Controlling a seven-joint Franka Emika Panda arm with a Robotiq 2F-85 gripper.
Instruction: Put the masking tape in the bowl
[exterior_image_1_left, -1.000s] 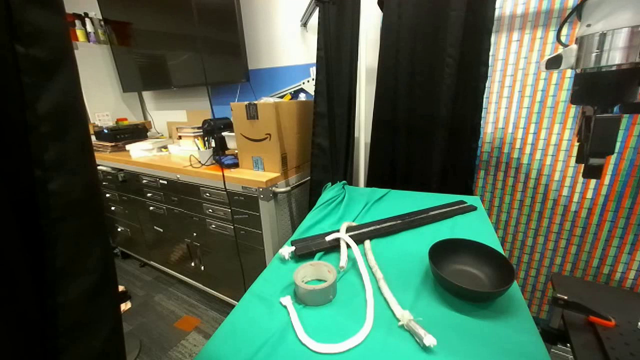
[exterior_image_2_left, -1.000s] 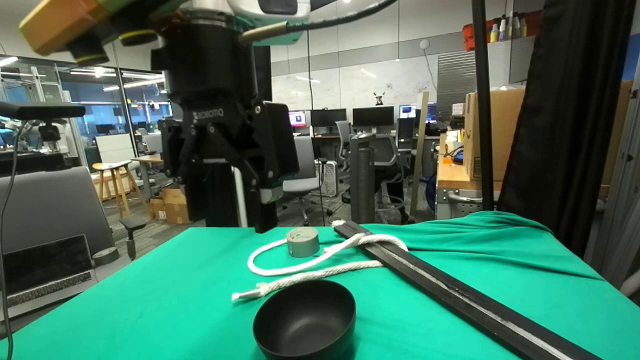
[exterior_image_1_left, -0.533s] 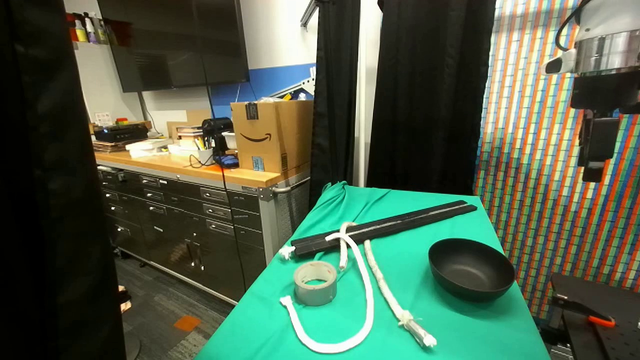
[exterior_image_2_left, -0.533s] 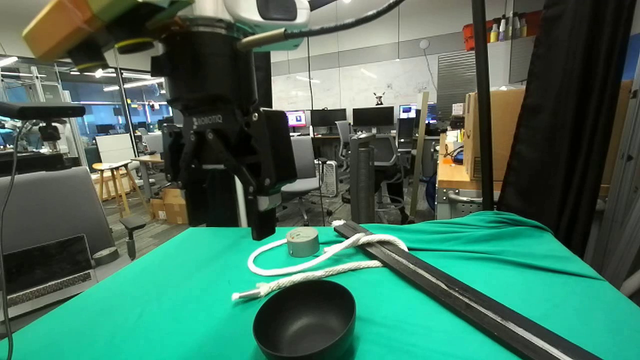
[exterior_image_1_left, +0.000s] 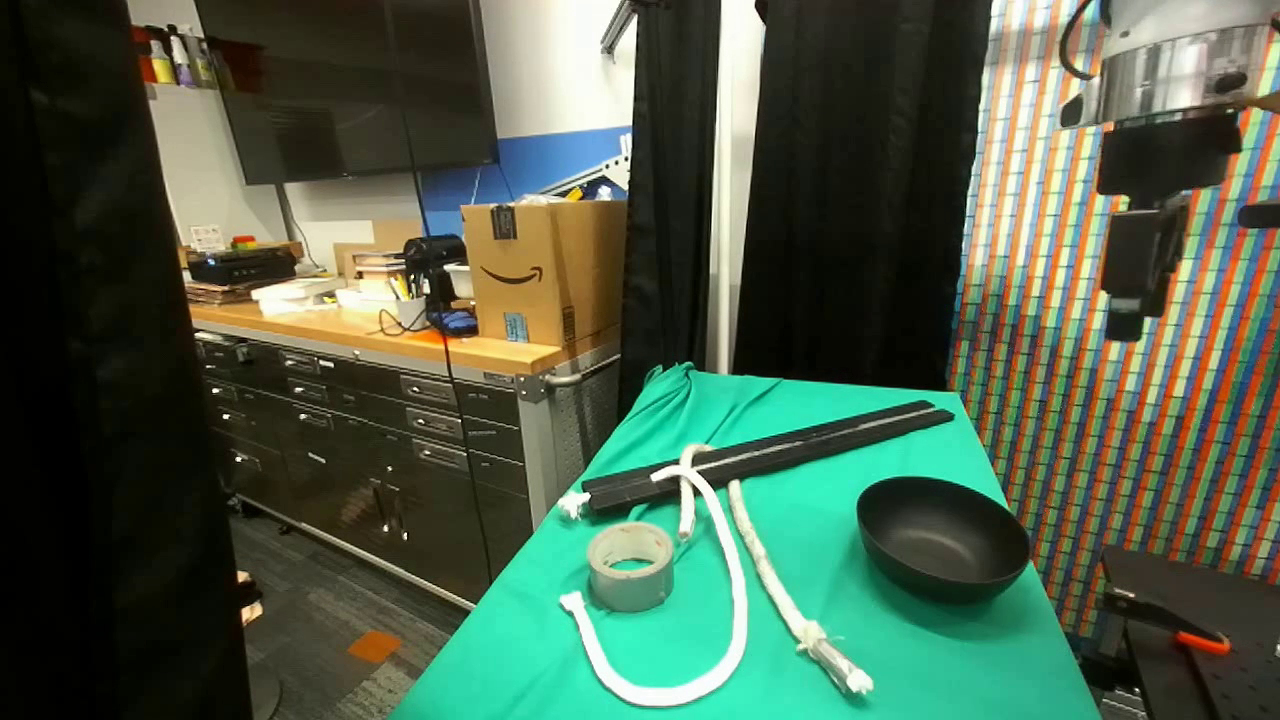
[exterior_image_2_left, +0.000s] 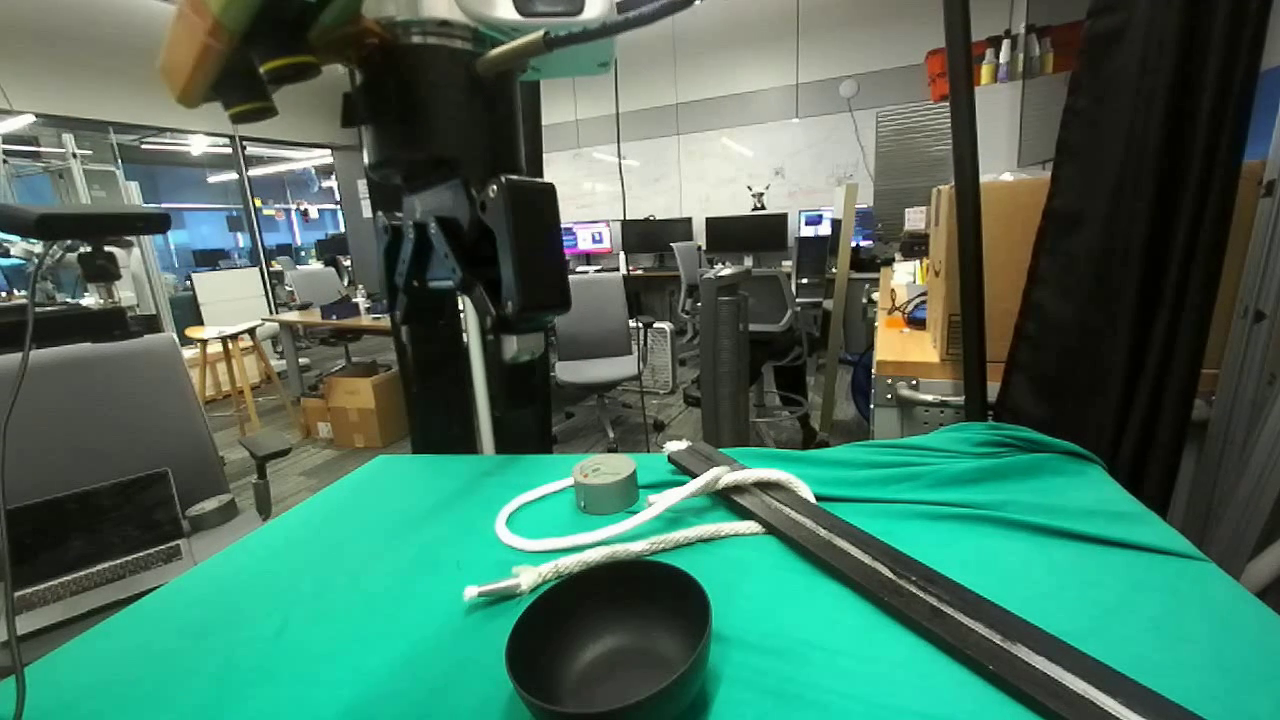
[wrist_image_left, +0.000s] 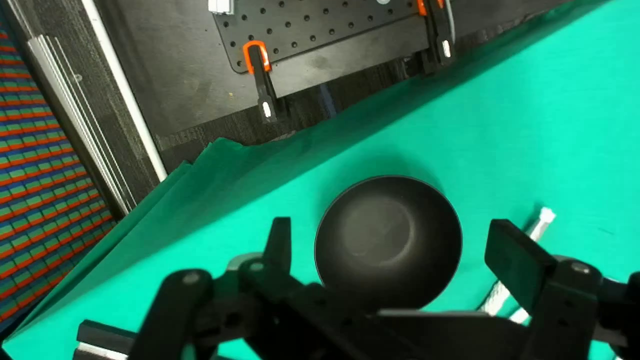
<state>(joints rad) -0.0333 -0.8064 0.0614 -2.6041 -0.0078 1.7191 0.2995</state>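
The masking tape (exterior_image_1_left: 632, 588), a beige-grey ring, lies flat on the green cloth near the white rope. It also shows in an exterior view (exterior_image_2_left: 606, 490) and is out of the wrist view. The black bowl (exterior_image_1_left: 940, 550) stands upright and empty on the cloth, apart from the tape. It also shows in an exterior view (exterior_image_2_left: 612, 650) and in the wrist view (wrist_image_left: 377, 230). My gripper (wrist_image_left: 392, 242) is open and empty. In the wrist view the bowl shows between the fingers, well below them. The gripper hangs high above the table in both exterior views (exterior_image_1_left: 1128, 325) (exterior_image_2_left: 465, 365).
White rope (exterior_image_1_left: 735, 610) curves around the tape and crosses a long black rod (exterior_image_1_left: 770, 455) on the cloth. A dark bench with orange-tipped clamps (wrist_image_left: 260, 70) lies beyond the cloth's edge. A cardboard box (exterior_image_1_left: 540, 275) sits on a far bench.
My gripper has risen and turned a little. It has shifted left in one exterior picture. The tape, bowl, rope and rod have not moved.
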